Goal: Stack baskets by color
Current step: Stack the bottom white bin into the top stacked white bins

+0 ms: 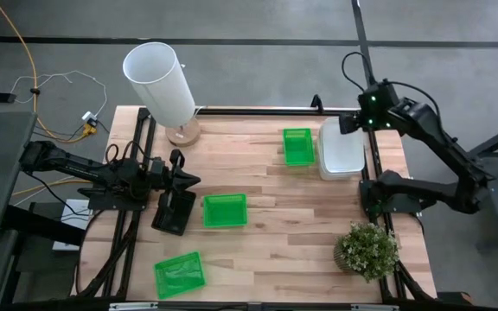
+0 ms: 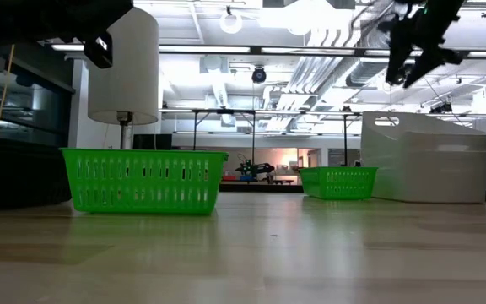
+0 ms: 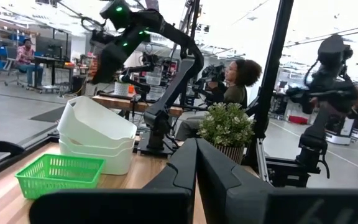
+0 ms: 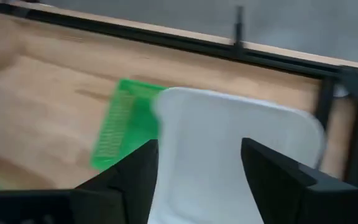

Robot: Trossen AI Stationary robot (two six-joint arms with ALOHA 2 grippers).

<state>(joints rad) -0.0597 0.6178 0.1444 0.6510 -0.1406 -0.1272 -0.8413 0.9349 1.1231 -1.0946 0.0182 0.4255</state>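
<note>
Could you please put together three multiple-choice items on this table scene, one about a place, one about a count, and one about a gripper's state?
1. Where is the white basket stack?
A. beside the lamp
B. at the table's right edge, next to a green basket
C. at the front left corner

2. How many green baskets lie on the table?
A. one
B. three
C. five

3. How is the right gripper?
A. open above the white stack
B. shut on a green basket
C. shut on the plant

Answers: 1 B, the high view shows them side by side; 2 B, three lie separately; 3 A, its fingers stand apart over the white stack.
</note>
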